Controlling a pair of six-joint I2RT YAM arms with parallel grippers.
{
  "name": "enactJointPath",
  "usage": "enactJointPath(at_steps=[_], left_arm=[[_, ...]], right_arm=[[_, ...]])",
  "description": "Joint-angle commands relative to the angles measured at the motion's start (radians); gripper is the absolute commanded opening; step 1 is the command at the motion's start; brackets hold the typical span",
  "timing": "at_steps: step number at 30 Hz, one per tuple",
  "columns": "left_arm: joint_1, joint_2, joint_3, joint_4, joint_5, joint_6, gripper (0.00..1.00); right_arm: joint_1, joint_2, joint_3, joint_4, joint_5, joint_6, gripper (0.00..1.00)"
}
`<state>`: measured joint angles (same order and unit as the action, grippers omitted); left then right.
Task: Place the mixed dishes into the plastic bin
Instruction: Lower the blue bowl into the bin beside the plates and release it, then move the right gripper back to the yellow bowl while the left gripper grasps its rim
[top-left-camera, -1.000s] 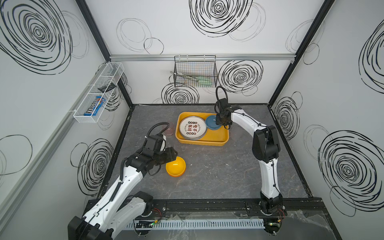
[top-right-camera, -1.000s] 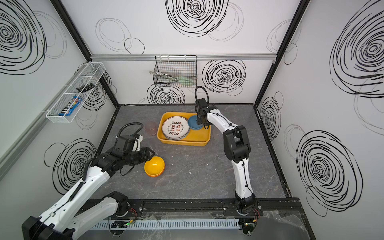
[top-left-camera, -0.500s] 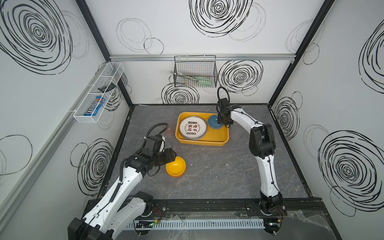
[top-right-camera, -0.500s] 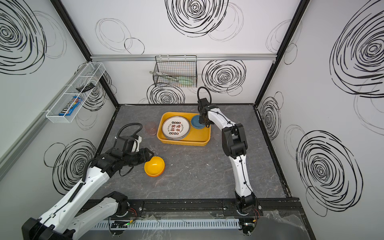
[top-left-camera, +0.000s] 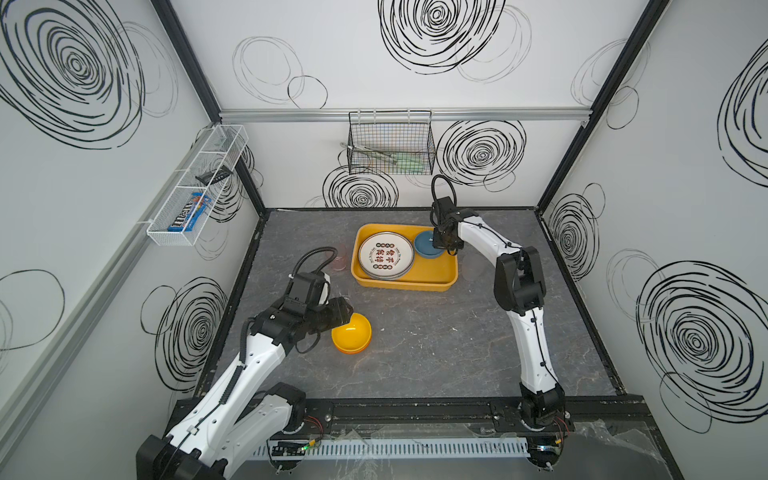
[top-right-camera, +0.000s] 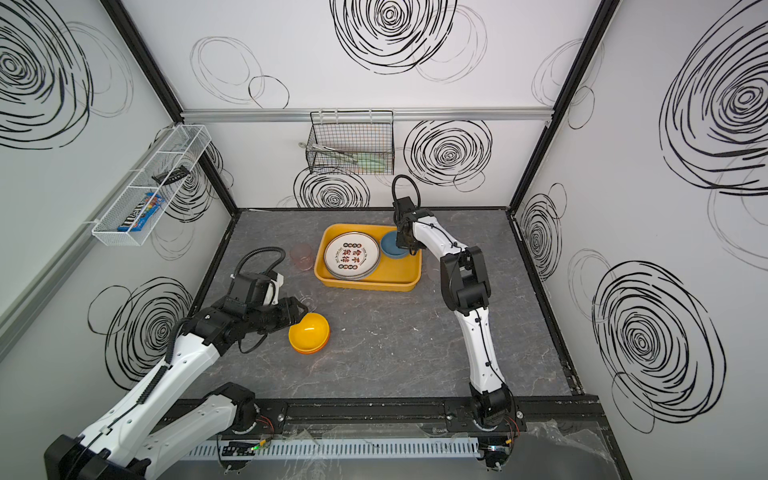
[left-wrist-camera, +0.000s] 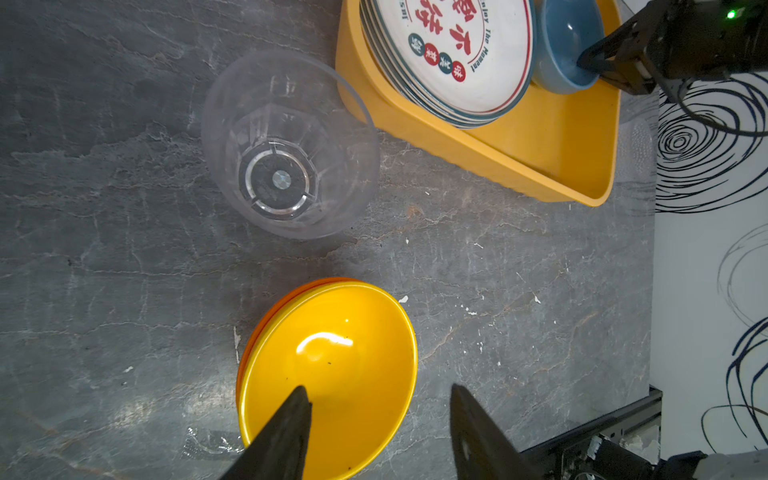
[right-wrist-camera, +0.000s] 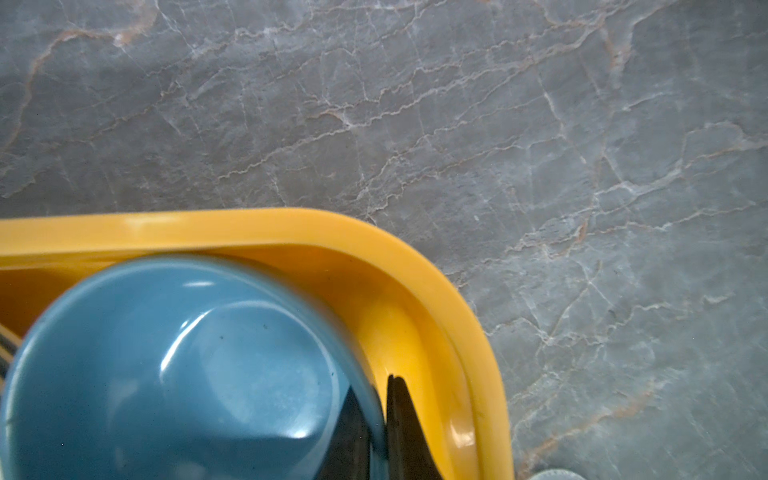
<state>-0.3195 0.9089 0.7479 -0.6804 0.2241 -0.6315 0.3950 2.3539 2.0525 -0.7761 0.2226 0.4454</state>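
Note:
The plastic bin (top-left-camera: 405, 283) (left-wrist-camera: 478, 153) stands at the back middle and holds a stack of white plates (top-left-camera: 385, 255) (left-wrist-camera: 457, 62). A blue bowl (top-left-camera: 424, 245) (right-wrist-camera: 166, 374) sits low in the bin's back right corner. My right gripper (top-left-camera: 442, 246) (right-wrist-camera: 374, 386) is shut on that bowl's rim, one finger inside and one outside. Stacked orange bowls (top-left-camera: 352, 333) (left-wrist-camera: 332, 361) rest on the table in front. My left gripper (top-left-camera: 347, 318) (left-wrist-camera: 378, 390) is open and straddles their rim without touching. A clear cup (left-wrist-camera: 286, 145) stands between these bowls and the bin.
A pink cup (top-left-camera: 338, 259) (top-right-camera: 302, 254) stands left of the bin. On the back wall hangs a black wire basket (top-left-camera: 390, 143), and a white mesh shelf (top-left-camera: 195, 187) on the left wall. The grey marble table (top-left-camera: 436, 353) is bare at front right.
The right arm's elbow has swung slightly left while its gripper stays on the blue bowl in the bin. The left arm has hardly moved.

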Motion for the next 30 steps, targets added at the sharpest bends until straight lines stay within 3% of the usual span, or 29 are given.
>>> enactJointPath(at_steps=[1, 10, 18, 30], left_arm=[[0.008, -0.001, -0.009, 0.010, 0.005, 0.009, 0.58], [0.008, 0.002, -0.007, 0.012, 0.006, 0.005, 0.58], [0.009, -0.007, -0.004, 0.003, -0.001, 0.004, 0.58], [0.009, -0.028, -0.016, -0.061, -0.098, 0.003, 0.58]], right_arm=[[-0.002, 0.019, 0.038, -0.014, 0.023, 0.020, 0.09], [0.008, 0.025, 0.045, -0.021, 0.031, 0.023, 0.22], [0.016, -0.034, 0.030, -0.041, 0.048, 0.024, 0.25], [0.038, -0.320, -0.266, 0.088, -0.096, 0.019, 0.28]])
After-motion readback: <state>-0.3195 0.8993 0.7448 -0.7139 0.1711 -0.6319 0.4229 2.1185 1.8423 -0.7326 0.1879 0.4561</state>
